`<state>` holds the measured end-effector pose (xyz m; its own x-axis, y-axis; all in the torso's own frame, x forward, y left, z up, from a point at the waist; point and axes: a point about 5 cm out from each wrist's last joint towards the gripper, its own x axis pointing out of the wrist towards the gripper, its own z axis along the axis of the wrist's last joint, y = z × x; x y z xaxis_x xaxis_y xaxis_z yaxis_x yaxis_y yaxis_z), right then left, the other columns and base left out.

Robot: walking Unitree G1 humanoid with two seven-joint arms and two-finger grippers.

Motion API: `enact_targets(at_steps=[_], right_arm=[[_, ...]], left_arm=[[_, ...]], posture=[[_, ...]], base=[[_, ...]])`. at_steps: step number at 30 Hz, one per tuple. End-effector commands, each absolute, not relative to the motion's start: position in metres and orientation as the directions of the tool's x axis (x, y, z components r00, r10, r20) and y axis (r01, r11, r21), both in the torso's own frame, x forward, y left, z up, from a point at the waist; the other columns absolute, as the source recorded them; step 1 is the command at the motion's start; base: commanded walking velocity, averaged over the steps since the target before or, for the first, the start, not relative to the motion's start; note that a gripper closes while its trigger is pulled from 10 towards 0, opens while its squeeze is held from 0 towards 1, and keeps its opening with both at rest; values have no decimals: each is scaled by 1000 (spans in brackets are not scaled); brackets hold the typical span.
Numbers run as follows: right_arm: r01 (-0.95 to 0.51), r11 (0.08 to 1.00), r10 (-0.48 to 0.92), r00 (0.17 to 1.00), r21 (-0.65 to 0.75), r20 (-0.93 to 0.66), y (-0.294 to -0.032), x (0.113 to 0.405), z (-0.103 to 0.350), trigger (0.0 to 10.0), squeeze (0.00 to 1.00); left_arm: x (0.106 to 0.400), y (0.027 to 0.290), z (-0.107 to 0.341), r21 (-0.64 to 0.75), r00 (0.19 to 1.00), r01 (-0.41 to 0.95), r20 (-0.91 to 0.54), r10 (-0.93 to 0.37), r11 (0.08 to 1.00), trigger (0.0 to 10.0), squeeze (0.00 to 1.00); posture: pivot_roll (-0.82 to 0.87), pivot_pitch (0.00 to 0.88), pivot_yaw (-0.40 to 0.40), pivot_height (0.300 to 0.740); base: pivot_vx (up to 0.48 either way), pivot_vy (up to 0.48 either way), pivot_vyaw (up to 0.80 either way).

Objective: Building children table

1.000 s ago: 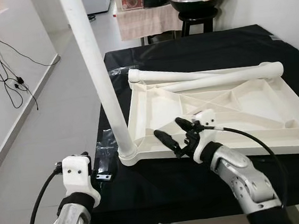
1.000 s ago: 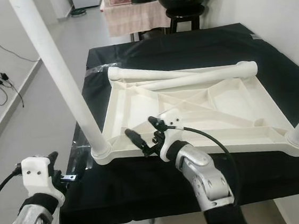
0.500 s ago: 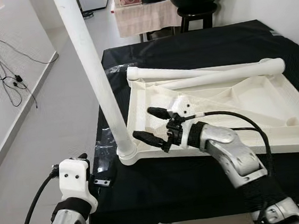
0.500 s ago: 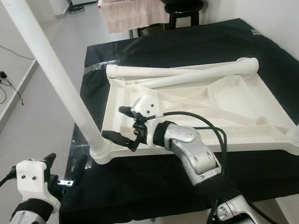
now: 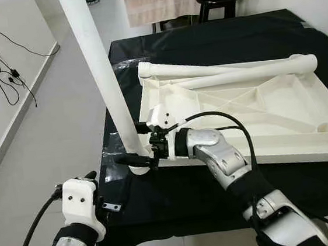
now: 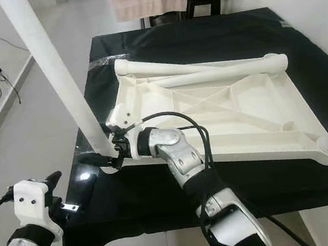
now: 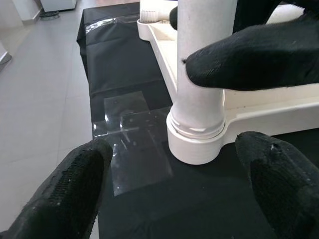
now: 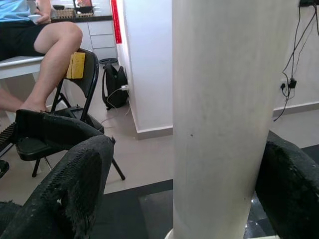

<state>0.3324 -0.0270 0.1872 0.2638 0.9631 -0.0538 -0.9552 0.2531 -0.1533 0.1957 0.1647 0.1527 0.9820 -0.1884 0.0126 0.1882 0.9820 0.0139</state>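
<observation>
1. White tabletop (image 5: 257,113) is laid upside down on the black-covered table (image 5: 215,47); one leg (image 5: 103,76) is stood upright in its near-left corner socket.
2. Right gripper (image 5: 137,143) is spread around the leg's base, contact unclear.
3. Left gripper (image 7: 174,179) is held released off the table's left edge.
4. Grey tiled floor (image 5: 47,123) and white wall with cables (image 5: 0,70) are seen left.

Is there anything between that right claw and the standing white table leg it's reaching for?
Nothing visible. The right gripper has its open fingers on either side of the upright leg, just above the corner socket of the upturned tabletop. The right wrist view shows the leg between the fingers.
</observation>
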Motion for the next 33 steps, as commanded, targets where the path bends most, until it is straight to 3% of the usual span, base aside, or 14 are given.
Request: enact_targets(at_steps=[1,7,8,9,10,11,19,27,28,29,32,33], right_arm=[[-966,204,974,218,-161,-70,-17,330,185,10000,0],[-961,222,969,236,-166,-73,-14,334,183,10000,0],[-959,233,966,247,-160,-76,-15,336,182,9059,0],[-959,237,965,251,-156,-79,-17,338,180,2784,0],[-959,237,965,251,-156,-79,-17,338,180,2784,0],[-959,237,964,252,-155,-82,-19,339,179,0,0],[-953,251,958,269,-171,-96,-28,344,178,0,0],[-918,365,910,387,-158,-150,-65,334,175,0,0],[-796,587,775,605,-148,-180,-81,331,169,0,0],[-515,832,494,857,-207,-145,-109,319,166,0,0],[-404,875,385,915,-267,-124,-124,299,164,0,0],[-395,887,359,916,-241,-178,-129,275,153,0,0]], left_arm=[[195,166,153,19,981,196,3,-196,980,10000,0],[196,165,154,22,979,203,6,-204,979,10000,0],[196,165,155,21,979,201,9,-201,979,10000,0],[196,165,155,21,980,200,11,-200,980,10000,0],[196,165,155,21,980,200,11,-200,980,10000,0],[197,165,156,21,980,199,16,-199,980,10000,0],[200,164,161,21,979,202,35,-203,979,10000,0],[197,154,157,-43,948,317,9,-317,947,10000,0],[194,149,156,-67,932,362,3,-363,930,10000,0],[190,143,155,-96,909,415,-6,-417,905,10000,0],[187,140,154,-116,892,448,-12,-452,886,10000,0],[185,137,152,-139,876,475,-19,-482,869,10000,0]], posture=[[30,156,38,740],[32,140,38,740],[35,135,34,740],[33,132,33,740],[33,132,33,740],[31,130,30,740],[23,126,26,740],[-10,137,30,740],[-11,140,23,740],[-14,151,26,740],[-22,154,29,740],[-41,163,51,740]], base=[[0,0,0],[0,0,0],[0,0,0],[0,0,0],[0,0,0],[0,0,0],[0,0,0],[0,0,0],[0,0,0],[0,0,0],[0,0,0],[0,0,0]])
